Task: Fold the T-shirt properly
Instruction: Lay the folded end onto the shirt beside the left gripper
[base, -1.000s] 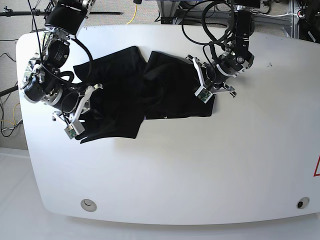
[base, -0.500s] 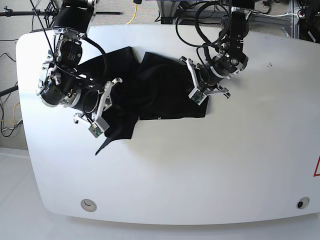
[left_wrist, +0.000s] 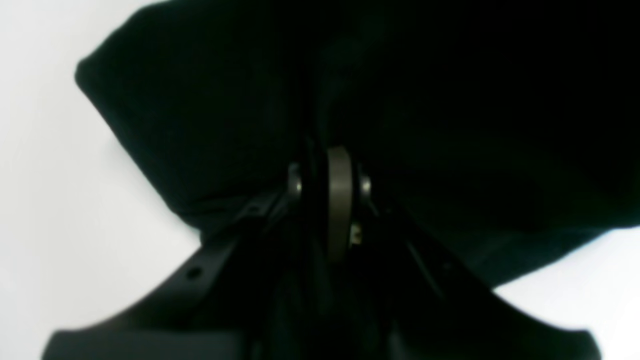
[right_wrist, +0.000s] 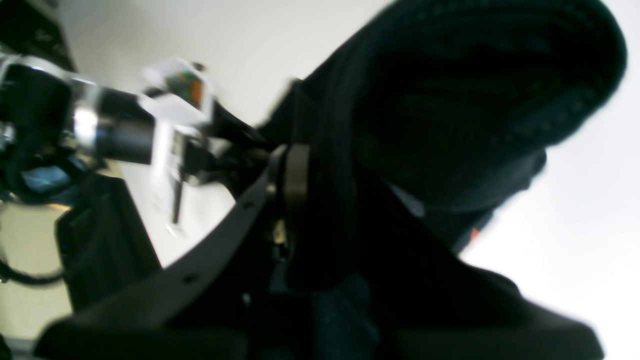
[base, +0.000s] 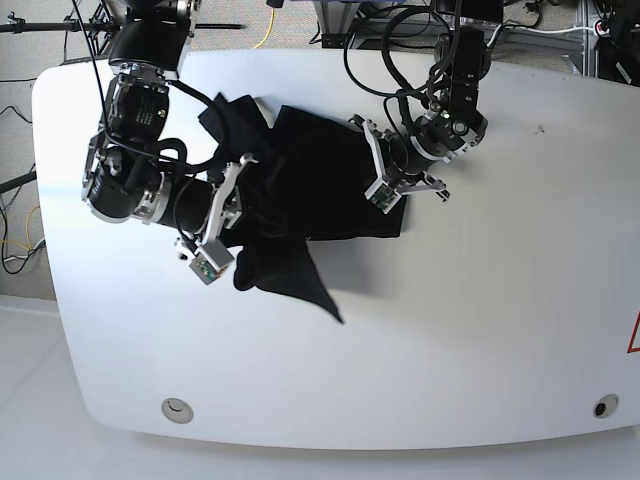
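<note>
The T-shirt (base: 320, 185) was black cloth, bunched and partly lifted off the white table. Its middle lay rumpled and flat, while 1 edge hung down to a pointed corner toward the table's near side. A sliver of orange showed in the right wrist view.

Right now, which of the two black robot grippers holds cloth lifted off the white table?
The right gripper: its part of the black short-sleeved T-shirt hangs in a point. The left gripper pinches cloth low.

Robotics lab: white table (base: 480, 330), cables (base: 20, 235), aluminium framing (base: 545, 40).
</note>
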